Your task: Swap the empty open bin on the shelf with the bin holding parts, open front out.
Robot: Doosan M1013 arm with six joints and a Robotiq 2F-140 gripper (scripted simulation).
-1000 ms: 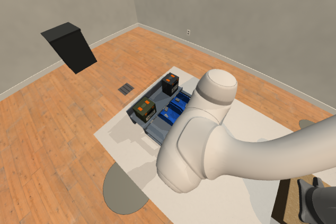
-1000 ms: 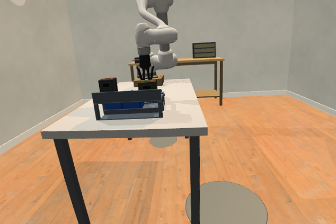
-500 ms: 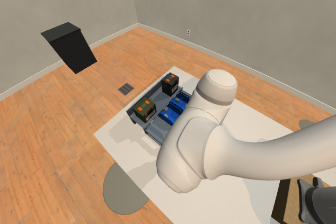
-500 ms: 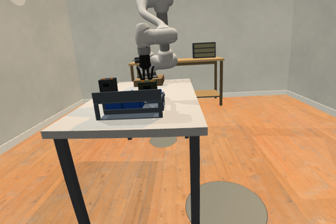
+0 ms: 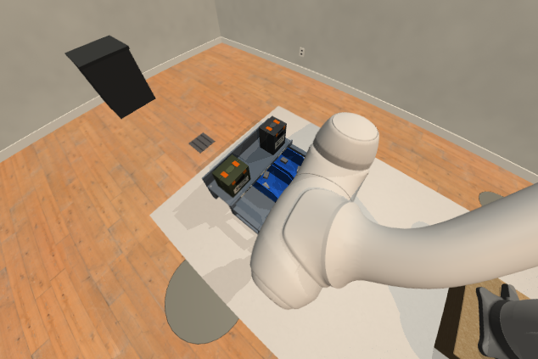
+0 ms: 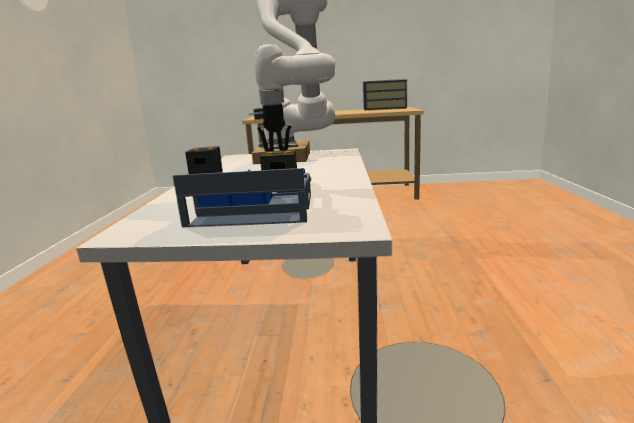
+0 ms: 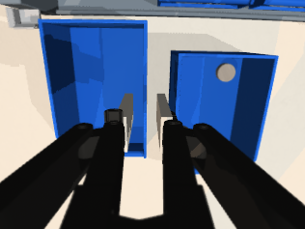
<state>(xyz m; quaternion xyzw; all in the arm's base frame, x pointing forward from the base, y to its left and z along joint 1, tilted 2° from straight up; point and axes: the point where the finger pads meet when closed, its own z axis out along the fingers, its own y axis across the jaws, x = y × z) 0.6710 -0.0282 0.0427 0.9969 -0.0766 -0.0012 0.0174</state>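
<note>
Even, bright overhead light casts soft grey shadows on the table (image 6: 327,223); all views sharp, without glare.

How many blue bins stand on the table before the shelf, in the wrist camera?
2. The empty bin is at the picture's left; the other bin, with a round part, at the right. Blue bins in the shelf are mostly hidden.

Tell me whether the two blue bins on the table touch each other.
Apart. The wrist view shows a strip of table between the empty bin and the bin with the part.
</note>
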